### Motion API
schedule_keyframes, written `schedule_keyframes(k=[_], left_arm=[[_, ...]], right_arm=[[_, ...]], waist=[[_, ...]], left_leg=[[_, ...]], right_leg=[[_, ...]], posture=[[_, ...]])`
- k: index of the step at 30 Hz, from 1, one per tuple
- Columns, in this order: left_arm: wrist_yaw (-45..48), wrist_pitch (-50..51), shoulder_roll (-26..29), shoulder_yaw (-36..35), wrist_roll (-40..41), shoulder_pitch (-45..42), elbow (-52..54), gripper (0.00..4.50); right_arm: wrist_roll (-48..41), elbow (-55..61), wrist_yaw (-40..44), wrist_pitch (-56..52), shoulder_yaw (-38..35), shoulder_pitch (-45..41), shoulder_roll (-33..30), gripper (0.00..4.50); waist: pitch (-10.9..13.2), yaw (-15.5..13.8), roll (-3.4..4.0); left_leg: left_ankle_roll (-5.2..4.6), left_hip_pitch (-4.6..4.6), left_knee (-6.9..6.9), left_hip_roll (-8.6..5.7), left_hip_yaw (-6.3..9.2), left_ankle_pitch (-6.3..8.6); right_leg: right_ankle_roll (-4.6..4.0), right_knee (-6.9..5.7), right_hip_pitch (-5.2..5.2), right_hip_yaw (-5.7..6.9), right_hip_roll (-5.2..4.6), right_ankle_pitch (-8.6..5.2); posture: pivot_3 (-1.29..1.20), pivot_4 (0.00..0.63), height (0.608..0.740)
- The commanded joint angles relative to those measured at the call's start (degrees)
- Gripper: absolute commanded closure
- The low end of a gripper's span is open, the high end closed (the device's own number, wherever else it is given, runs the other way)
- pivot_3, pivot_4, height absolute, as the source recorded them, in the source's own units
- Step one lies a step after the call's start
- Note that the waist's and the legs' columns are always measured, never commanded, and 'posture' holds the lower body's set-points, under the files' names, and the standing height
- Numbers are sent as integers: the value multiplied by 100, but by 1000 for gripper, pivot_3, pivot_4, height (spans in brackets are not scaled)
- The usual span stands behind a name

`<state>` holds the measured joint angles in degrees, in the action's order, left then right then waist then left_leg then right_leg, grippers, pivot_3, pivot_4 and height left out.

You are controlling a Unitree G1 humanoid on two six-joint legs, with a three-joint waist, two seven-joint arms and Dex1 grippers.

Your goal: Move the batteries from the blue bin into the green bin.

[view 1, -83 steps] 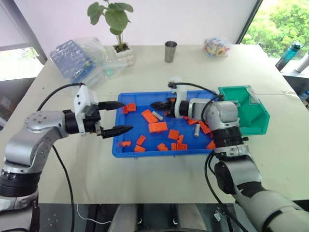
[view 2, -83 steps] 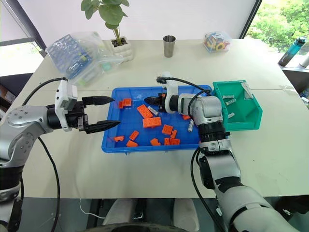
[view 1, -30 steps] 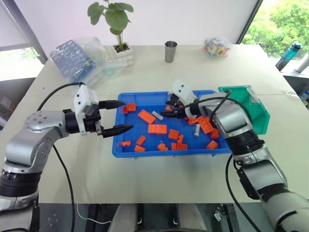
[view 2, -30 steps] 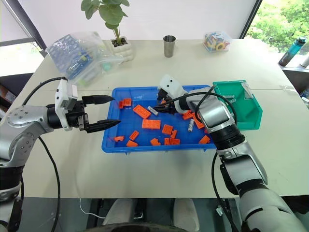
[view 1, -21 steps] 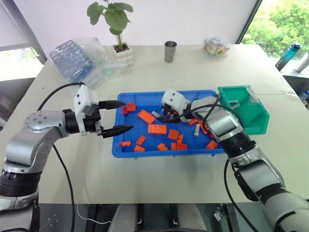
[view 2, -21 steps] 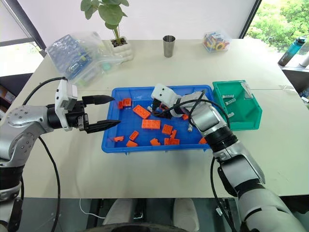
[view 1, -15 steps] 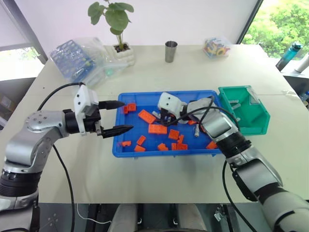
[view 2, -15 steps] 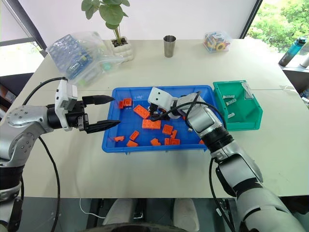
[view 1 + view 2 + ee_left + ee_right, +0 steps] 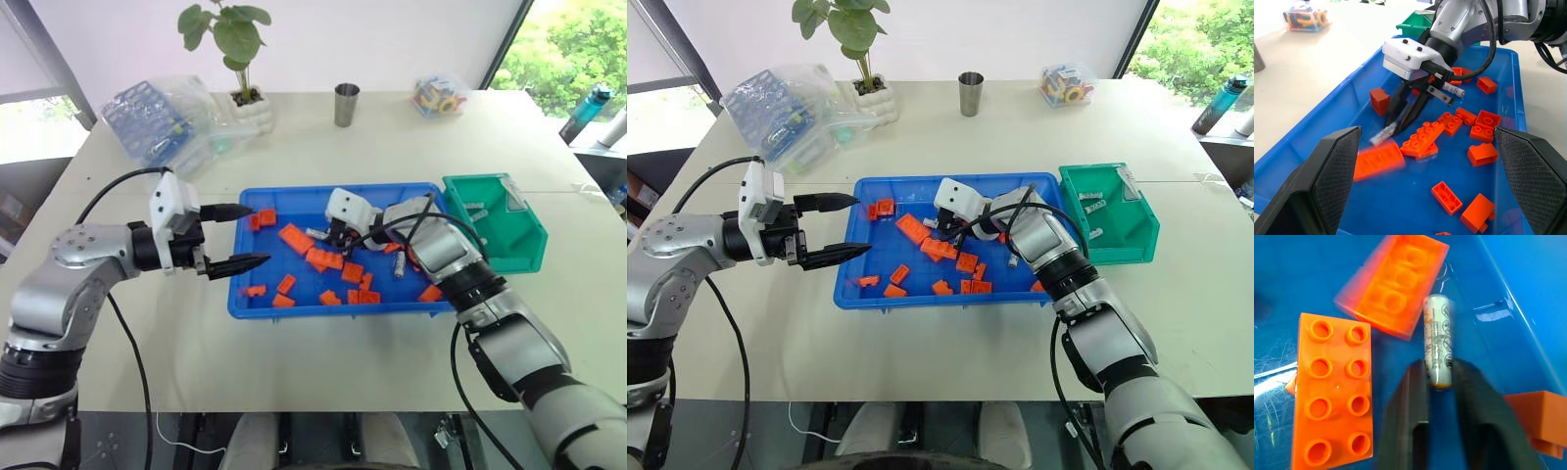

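Batteries are the goal, and one battery (image 9: 1438, 340) sits pinched at its near end between the right claw's two fingers, down among the bricks in the blue bin.

Farthest left, the left claw (image 9: 238, 237) hovers over the tabletop (image 9: 137, 343) just off the bin's left rim, its fingers spread wide and empty. It points level toward the bin, probably parked there to stay out of the working arm's way.

Next comes the blue bin (image 9: 255, 307), holding a scatter of orange bricks (image 9: 323, 258). The right claw (image 9: 331, 233) reaches down into its middle at a slant, closed on the battery. The held battery lies low on the bin floor, just beside a flat brick (image 9: 1337, 386) and an upturned one (image 9: 1394, 291); gripping it by its end looks like a way to keep the fingers clear of those bricks. I judge the grasp made and the lift still to come. Another battery (image 9: 399, 265) lies loose in the bin's right part, near more bricks.

At the right, the green bin (image 9: 1145, 239) stands touching or just beside the blue bin's right end, sloped front facing away from it. A few batteries (image 9: 1090, 207) already lie inside.
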<state>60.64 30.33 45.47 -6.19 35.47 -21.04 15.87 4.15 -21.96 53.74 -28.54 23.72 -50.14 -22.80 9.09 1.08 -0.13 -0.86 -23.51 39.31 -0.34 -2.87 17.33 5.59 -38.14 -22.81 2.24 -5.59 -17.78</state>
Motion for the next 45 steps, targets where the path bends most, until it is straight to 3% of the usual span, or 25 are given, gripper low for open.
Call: schedule_keyframes(k=[1, 4, 7, 11, 15, 21, 28, 33, 40, 45], left_arm=[[5, -135, 15, -107, -7, -56, 100, 0], [44, -144, -20, -47, 2, -97, 68, 0], [84, -165, -91, 61, -10, -180, 6, 0], [131, -189, -189, 182, -31, -313, -102, 0], [200, -239, -314, 318, -71, -490, -259, 0], [334, -283, -398, 452, -144, -671, -412, 0], [402, -302, -400, 465, -177, -770, -492, 0], [417, -317, -394, 442, -197, -703, -458, 0], [361, -323, -421, 429, -232, -619, -346, 0], [290, -309, -412, 382, -211, -508, -234, 0]], right_arm=[[-418, 757, -42, -704, -492, 69, 120, 4456], [-689, 1604, -118, -1441, -928, 200, -80, 4456], [-1180, 2649, -257, -2638, -1979, 243, -630, 4456], [-1598, 3103, -445, -3716, -3185, 313, -1466, 4456], [-1414, 2792, -508, -3368, -3697, 1247, -2614, 4456], [-1523, 2591, -792, -3123, -3923, 1918, -2905, 4456], [-1505, 2725, -947, -2695, -3811, 2086, -3108, 1140], [-1931, 2991, -615, -2750, -3737, 1645, -3294, 1140], [-3145, 3933, -776, -4906, -3762, 1230, -2729, 1140], [-3432, 4751, -1305, -6195, -4057, 1662, -2184, 1140]], waist=[[0, -3, 0], [0, -14, 0], [0, -68, -1], [1, -119, -2], [-1, -136, -5], [1, 0, -3], [1, -48, -2], [1, -45, -2], [1, -42, -3], [0, -82, -4]], left_leg=[[0, 0, 0, 0, 0, 0], [0, -1, 0, 1, 0, 0], [0, -4, 2, -4, 5, 0], [-4, -7, 4, -9, 11, 3], [-5, -2, -1, -8, 9, 3], [-4, 4, -3, 4, -15, 1], [0, 7, -2, 8, -17, -1], [-1, 5, -1, 5, -15, 0], [-1, 5, -2, 11, -10, 0], [-4, 2, -1, 5, -3, 2]], right_leg=[[0, -1, 0, 0, 0, 0], [0, -2, 0, 0, -1, 0], [0, -1, 0, 2, -6, 0], [0, 6, 7, 4, -12, 0], [-1, 13, 9, 4, -8, 0], [0, 14, 7, -8, 0, 0], [0, 12, 6, -13, 3, 0], [0, 14, 6, -12, 1, 0], [0, 13, 6, -12, 2, 0], [0, 14, 10, -11, -6, 0]], posture=[[0, 150, 716], [0, 150, 716], [0, 150, 716], [0, 150, 716], [0, 150, 716], [0, 150, 716], [0, 150, 716], [0, 150, 716], [0, 150, 716], [0, 150, 716]])
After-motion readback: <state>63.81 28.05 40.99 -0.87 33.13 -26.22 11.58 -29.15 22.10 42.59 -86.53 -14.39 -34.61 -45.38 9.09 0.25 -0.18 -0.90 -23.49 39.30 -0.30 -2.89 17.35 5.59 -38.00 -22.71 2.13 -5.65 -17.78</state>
